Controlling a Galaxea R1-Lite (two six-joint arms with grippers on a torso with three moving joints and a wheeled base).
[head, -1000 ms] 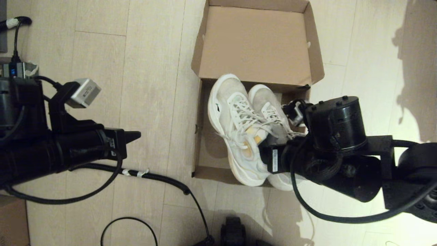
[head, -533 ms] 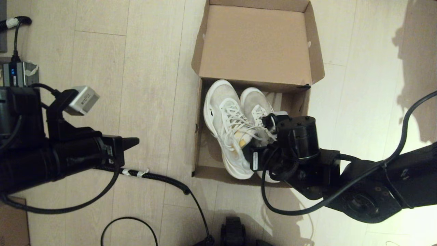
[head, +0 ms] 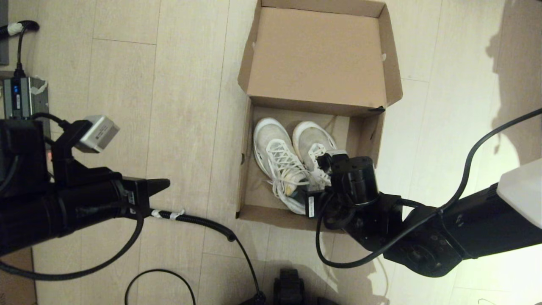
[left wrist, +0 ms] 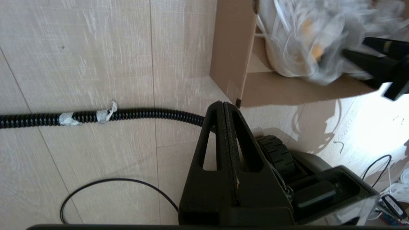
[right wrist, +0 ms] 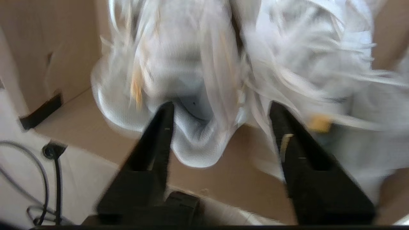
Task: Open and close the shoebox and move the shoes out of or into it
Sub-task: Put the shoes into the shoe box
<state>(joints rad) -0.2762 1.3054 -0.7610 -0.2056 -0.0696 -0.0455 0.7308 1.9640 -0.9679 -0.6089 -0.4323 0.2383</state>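
The shoebox (head: 244, 169) lies open on the wood floor, its lid (head: 317, 55) folded back at the far side. Both white shoes (head: 275, 159) lie side by side inside it, toes toward the lid. In the right wrist view the shoes (right wrist: 191, 64) are blurred. My right gripper (right wrist: 220, 107) is open at their heels, and one heel collar hangs between its spread fingers (right wrist: 163, 127). In the head view the right wrist (head: 353, 180) covers those fingers. My left gripper (head: 163, 184) hovers shut and empty over the floor left of the box, also seen in its own view (left wrist: 223, 103).
A black corrugated hose (head: 190, 220) and a thin cable (head: 161, 273) cross the floor near the box's front left corner. A grey device (head: 23, 97) sits at far left. The robot's base (head: 290, 288) is at the near edge.
The shoes, hanging over the box's front edge a second ago, have gone down into the box with my right arm. The left arm drifted slightly nearer.
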